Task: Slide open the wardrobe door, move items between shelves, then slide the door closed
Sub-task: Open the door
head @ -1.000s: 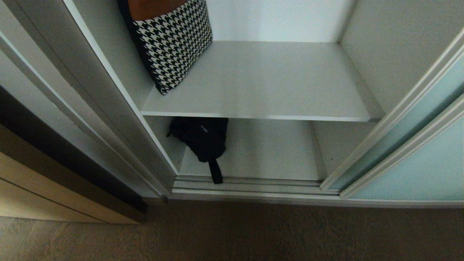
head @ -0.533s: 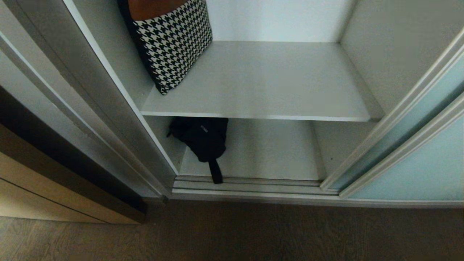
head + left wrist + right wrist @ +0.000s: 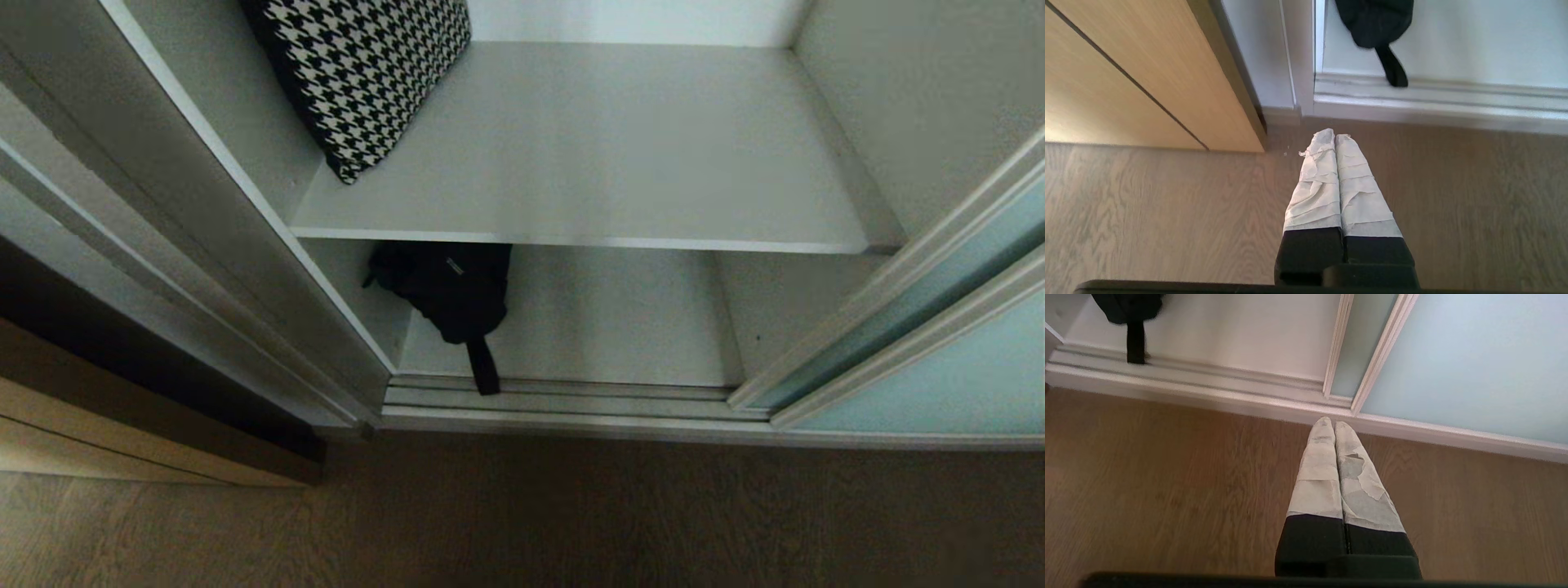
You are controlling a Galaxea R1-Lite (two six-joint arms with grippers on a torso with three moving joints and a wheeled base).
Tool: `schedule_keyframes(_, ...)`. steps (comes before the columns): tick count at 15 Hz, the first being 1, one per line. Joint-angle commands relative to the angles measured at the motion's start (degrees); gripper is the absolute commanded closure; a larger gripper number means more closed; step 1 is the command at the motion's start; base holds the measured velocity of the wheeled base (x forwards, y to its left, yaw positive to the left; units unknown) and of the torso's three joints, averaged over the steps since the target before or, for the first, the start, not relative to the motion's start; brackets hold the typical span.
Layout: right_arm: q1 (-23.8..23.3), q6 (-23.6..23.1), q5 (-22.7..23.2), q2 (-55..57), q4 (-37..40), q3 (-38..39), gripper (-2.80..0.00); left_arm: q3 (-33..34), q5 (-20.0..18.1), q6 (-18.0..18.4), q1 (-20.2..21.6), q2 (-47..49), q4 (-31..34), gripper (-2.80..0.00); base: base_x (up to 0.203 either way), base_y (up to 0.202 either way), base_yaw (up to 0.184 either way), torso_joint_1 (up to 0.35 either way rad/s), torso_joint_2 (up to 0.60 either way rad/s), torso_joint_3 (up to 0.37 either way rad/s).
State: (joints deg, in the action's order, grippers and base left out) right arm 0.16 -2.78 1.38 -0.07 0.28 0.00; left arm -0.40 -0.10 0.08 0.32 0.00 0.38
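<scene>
Wardrobe open, sliding wardrobe door (image 3: 939, 367) pushed right. Black bundle (image 3: 445, 290) on bottom shelf, strap across floor track (image 3: 571, 400); houndstooth piece (image 3: 359, 73) above. Left gripper (image 3: 1335, 136) and right gripper (image 3: 1334, 424) both closed, empty, above floor. Best gathering strap first.

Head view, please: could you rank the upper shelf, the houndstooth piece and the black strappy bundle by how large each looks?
1. Upper shelf, clearly the largest.
2. Houndstooth piece, cut off by the picture's top edge, so only its visible part counts.
3. Black strappy bundle, partly hidden under the shelf and farther from the camera, so its true size against the houndstooth piece is unsure.
</scene>
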Motion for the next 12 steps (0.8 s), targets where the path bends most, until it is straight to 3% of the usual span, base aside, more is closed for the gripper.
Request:
schedule_keyframes(1, 0.0, 0.0, 0.0, 0.0, 0.0, 0.0, 0.0, 0.0, 0.0, 0.0, 0.0, 0.1, 0.0, 0.0, 0.0, 0.0, 0.0, 0.002, -0.01, -0.202)
schedule_keyframes(12, 0.0, 0.0, 0.0, 0.0, 0.0, 0.0, 0.0, -0.1, 0.0, 0.0, 0.0, 0.1, 0.5, 0.0, 0.0, 0.0, 0.0, 0.004, 0.0, -0.198)
